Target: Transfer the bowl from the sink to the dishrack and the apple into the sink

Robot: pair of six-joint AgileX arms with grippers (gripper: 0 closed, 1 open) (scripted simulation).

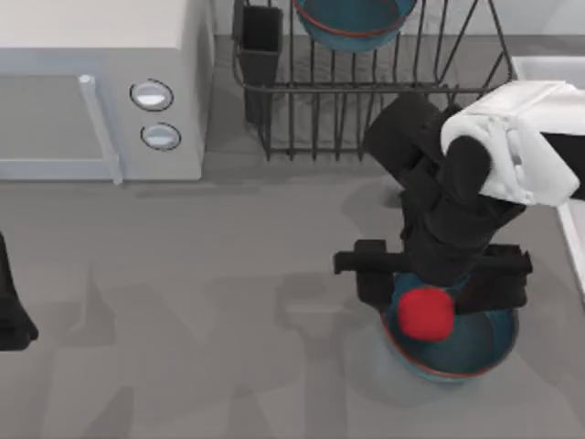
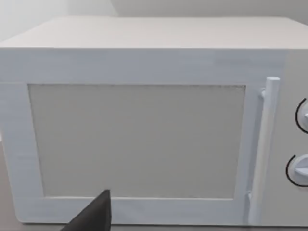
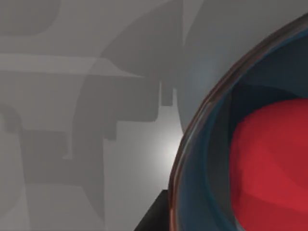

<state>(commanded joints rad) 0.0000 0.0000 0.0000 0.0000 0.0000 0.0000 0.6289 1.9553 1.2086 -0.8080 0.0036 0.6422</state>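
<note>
A teal-blue bowl with a rust-red rim hangs just over the table at the right front, casting a shadow below. A red apple lies inside it. My right gripper reaches down from the far side and is shut on the bowl's far rim. In the right wrist view, one dark fingertip sits just outside the rim of the bowl, with the apple close by. A second, like bowl stands in the dishrack at the back. The sink shows its pale rim at the right edge.
A white microwave with two knobs fills the back left; the left wrist view faces its door. A black cutlery cup stands at the rack's left corner. My left arm is parked at the left edge.
</note>
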